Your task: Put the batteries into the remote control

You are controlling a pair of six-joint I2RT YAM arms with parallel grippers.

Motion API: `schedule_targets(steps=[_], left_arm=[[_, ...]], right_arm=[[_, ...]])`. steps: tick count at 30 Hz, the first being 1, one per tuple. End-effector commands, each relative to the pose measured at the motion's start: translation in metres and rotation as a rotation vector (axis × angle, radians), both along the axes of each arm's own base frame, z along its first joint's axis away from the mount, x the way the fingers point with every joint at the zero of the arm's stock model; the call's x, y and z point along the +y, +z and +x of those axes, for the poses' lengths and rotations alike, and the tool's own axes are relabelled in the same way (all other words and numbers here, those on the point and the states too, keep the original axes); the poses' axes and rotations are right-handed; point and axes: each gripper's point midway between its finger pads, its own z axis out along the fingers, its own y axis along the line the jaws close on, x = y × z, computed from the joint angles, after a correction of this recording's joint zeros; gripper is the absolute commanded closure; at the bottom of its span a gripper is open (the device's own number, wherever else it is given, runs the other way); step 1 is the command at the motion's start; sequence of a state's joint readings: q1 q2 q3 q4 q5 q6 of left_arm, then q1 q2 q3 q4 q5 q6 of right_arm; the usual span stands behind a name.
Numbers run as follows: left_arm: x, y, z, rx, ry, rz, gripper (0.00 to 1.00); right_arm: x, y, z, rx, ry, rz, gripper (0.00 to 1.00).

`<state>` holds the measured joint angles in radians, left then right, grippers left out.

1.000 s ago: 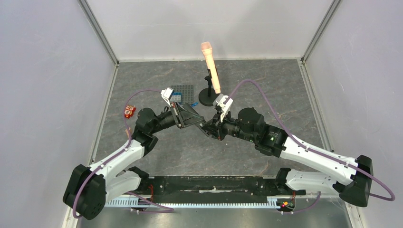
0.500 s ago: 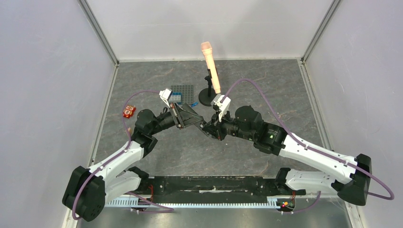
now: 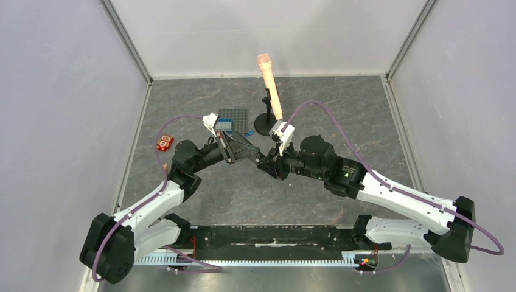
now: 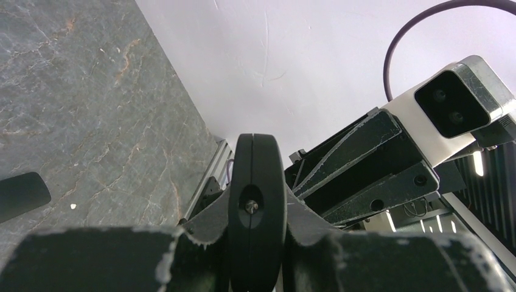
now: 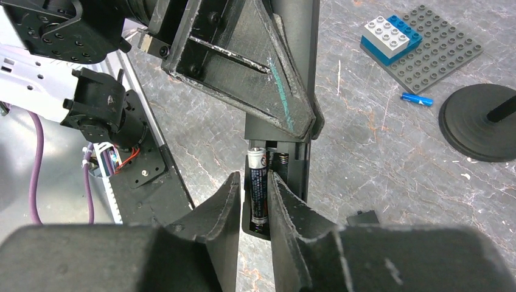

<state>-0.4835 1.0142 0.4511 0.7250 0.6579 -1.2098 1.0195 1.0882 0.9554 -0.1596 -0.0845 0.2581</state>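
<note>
While left gripper point(image 3: 242, 152) clamps the remote control point(image 5: 299, 48) tight between its jaws, off the table point(image 5: 377, 158), right gripper point(image 5: 254, 179) sits at the open battery bay. One of the batteries point(image 5: 258, 194) lies in one slot; the slot beside it is bare, spring point(image 5: 283, 158) showing. Right fingers point(image 5: 222, 207) slightly spread, one each side of that cell, can't tell if they're gripping it. Blue cylinder point(image 5: 417, 99) lies beside the mic stand base point(image 5: 481, 121).
</note>
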Motion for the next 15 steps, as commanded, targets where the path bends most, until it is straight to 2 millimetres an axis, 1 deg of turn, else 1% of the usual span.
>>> schedule_targets(steps=[1, 5, 10, 15], left_arm=[[0.003, 0.03, -0.003, -0.135, 0.011, -0.055, 0.98], [0.003, 0.03, -0.003, -0.139, 0.012, -0.053, 0.98], [0.003, 0.029, -0.002, -0.144, 0.01, -0.049, 0.98], [0.003, 0.031, -0.002, -0.15, 0.011, -0.049, 0.98]], right_arm=[[-0.003, -0.012, 0.001, 0.011, -0.016, -0.035, 0.74], [-0.005, -0.004, 0.006, 0.006, -0.052, -0.021, 0.69], [-0.005, 0.014, 0.006, 0.005, -0.064, 0.01, 0.62], [-0.008, 0.041, 0.005, -0.004, -0.068, 0.047, 0.54]])
